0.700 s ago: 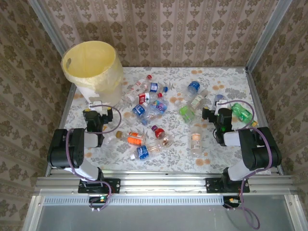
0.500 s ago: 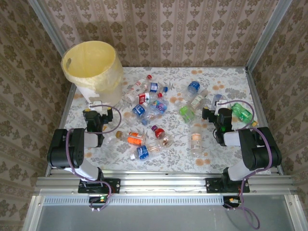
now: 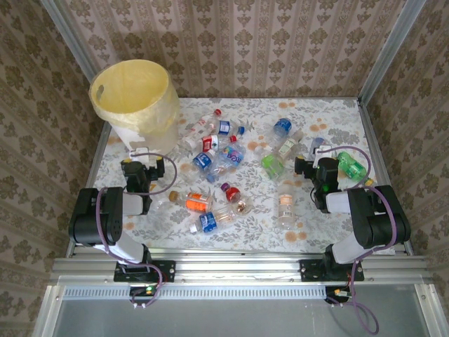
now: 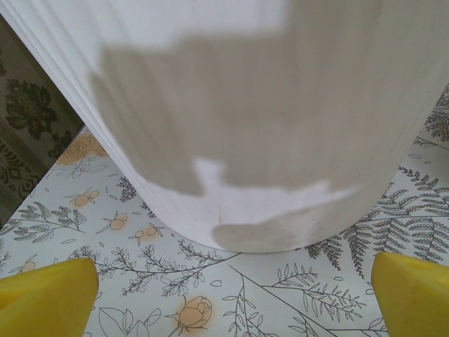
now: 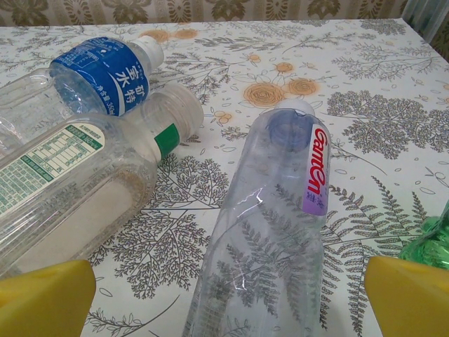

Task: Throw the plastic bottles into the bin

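Note:
The bin (image 3: 133,98), a big white bucket with a pale yellow liner, stands at the table's far left corner. Its white wall (image 4: 245,126) rises just ahead of my left gripper (image 4: 235,295), which is open over bare tablecloth. Plastic bottles lie scattered across the middle: a cluster with blue and red labels (image 3: 214,151), an orange-labelled one (image 3: 198,203), a green one (image 3: 272,165). My right gripper (image 5: 228,295) is open, and a clear bottle with a purple label (image 5: 273,210) lies lengthwise between its yellow fingers (image 5: 407,298), cap pointing away.
Left of the clear bottle lie a blue-labelled bottle (image 5: 98,74) and a white-labelled one (image 5: 77,182). A green bottle (image 5: 431,246) sits at its right. Another clear bottle (image 3: 285,208) lies near the front. Patterned walls (image 3: 231,49) enclose the table.

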{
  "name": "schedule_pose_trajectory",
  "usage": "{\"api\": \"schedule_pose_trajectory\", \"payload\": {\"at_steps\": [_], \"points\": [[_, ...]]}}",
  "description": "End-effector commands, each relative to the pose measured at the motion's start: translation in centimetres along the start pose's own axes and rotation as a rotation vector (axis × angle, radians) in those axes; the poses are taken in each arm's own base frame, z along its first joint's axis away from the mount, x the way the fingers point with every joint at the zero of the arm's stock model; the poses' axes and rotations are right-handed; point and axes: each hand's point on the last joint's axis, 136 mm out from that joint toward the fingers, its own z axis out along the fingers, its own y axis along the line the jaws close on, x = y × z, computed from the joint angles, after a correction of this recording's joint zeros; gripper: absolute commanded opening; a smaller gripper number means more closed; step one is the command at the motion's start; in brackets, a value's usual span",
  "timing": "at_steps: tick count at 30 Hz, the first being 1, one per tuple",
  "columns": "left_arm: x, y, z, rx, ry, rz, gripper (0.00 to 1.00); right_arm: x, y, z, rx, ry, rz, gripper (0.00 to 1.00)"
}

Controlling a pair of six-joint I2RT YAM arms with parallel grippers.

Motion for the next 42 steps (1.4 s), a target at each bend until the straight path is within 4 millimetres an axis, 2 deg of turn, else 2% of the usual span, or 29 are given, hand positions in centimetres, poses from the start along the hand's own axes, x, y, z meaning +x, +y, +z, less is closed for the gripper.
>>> {"api": "schedule_pose_trajectory", "payload": {"at_steps": [1,10,13,16,23,26,32,37,41,42], "points": [[-0.5,0.2,0.2,-0.012,-0.002,-0.002,1.00,-1.8,0.0,0.1,0.001,-0.053,0.003,1.00],[-0.6,0.2,0.2,-0.010,-0.003,-0.003,1.00,-1.7,0.0,0.0,0.001,-0.055,0.003,1.00],[-1.0,0.2,-0.3,-0.003,-0.031,-0.006,1.00,-2.6,0.9,-0.4,-0.028,-0.049,-0.033,1.00],[-2.1,0.3,-1.8,-0.010,-0.077,-0.001,1.00,-4.1,0.4,-1.5,0.012,0.018,-0.024,1.00],[-7.0,0.3,-6.6,-0.095,-0.186,0.025,1.00,-6.7,0.5,-6.6,0.018,0.003,0.019,1.00],[-7.9,1.7,-8.1,-0.161,-0.197,-0.066,1.00,-8.0,0.6,-9.0,0.001,0.009,0.069,1.00],[-10.0,2.1,-11.6,-0.127,-0.175,-0.209,1.00,-10.0,2.5,-13.1,-0.141,0.038,0.198,1.00],[-11.7,-0.2,-13.7,0.026,-0.100,-0.274,1.00,-10.1,4.3,-15.6,-0.233,0.172,0.280,1.00],[-13.2,-1.3,-15.8,0.103,-0.031,-0.303,1.00,-10.0,6.1,-17.6,-0.317,0.259,0.331,1.00],[-13.7,-1.8,-16.4,0.142,-0.027,-0.307,1.00,-9.3,6.2,-18.1,-0.317,0.302,0.333,1.00]]}}
